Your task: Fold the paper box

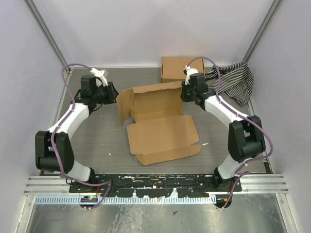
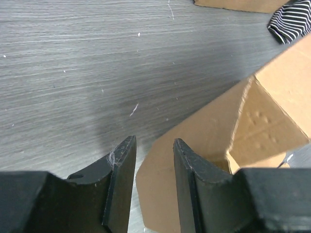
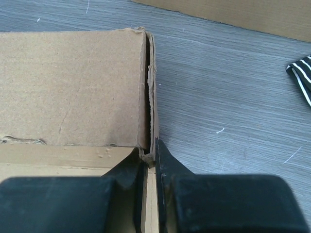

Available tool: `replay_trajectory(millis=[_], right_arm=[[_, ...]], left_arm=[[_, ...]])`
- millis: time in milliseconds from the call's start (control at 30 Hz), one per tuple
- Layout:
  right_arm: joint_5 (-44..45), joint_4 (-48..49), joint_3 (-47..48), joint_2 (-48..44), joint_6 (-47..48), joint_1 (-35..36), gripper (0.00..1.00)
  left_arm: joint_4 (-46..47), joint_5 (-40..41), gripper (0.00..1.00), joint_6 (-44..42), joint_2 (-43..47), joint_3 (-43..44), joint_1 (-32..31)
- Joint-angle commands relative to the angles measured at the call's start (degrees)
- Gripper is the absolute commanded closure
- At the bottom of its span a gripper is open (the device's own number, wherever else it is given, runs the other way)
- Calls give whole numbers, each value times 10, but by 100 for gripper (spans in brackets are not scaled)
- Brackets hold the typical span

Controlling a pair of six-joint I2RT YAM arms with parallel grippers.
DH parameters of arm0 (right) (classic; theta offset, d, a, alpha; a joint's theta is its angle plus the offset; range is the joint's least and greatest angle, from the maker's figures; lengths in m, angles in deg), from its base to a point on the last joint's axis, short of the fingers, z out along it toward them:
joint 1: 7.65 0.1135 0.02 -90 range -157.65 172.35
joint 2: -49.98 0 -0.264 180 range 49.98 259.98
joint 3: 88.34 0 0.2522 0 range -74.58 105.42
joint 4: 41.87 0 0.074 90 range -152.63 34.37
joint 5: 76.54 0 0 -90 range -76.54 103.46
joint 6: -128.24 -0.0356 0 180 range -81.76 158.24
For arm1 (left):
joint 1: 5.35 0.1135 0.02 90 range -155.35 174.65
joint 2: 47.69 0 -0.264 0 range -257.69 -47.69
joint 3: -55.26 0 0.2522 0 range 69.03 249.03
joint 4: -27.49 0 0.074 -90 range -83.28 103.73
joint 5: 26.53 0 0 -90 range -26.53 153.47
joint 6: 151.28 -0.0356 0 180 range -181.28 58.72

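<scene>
1. The right claw (image 3: 150,156) is clamped on the doubled right wall (image 3: 151,87) of the box (image 3: 73,87), probably to hold that wall upright while the other side is worked.
2. The left claw (image 2: 154,145) is apart. The left flap (image 2: 209,131) shows in its gap and just ahead to its right, seemingly lined up for raising; whether they touch is unclear.
3. The box lies between both claws, with its flat panel reaching toward the bases.
4. Beyond the right claw are a second box (image 1: 175,68) and a cloth (image 1: 235,80).
</scene>
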Motion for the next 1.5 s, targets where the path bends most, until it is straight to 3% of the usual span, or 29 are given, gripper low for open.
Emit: replay_trajectory(millis=[0,200,600,800,933,1233,1467], right_arm=[[-18,-2,32,12,-24,0,98],[-42,3,34,18,-27,0,97],[-65,7,13,-5,-33,0,97],[-55,1,9,-10,-34,0,97],[-66,8,7,-13,-41,0,97],[-102,11,8,-24,-49,1,96],[-103,3,6,-28,-44,1,95]], left_arm=[[7,-4,56,-11,55,-36,-9],[16,-9,56,-3,83,-77,-28],[16,-6,56,1,79,-48,-48],[-21,5,56,6,152,-56,-62],[7,10,55,20,196,-97,-72],[29,12,56,3,110,-73,-77],[19,33,55,-12,104,-54,-88]])
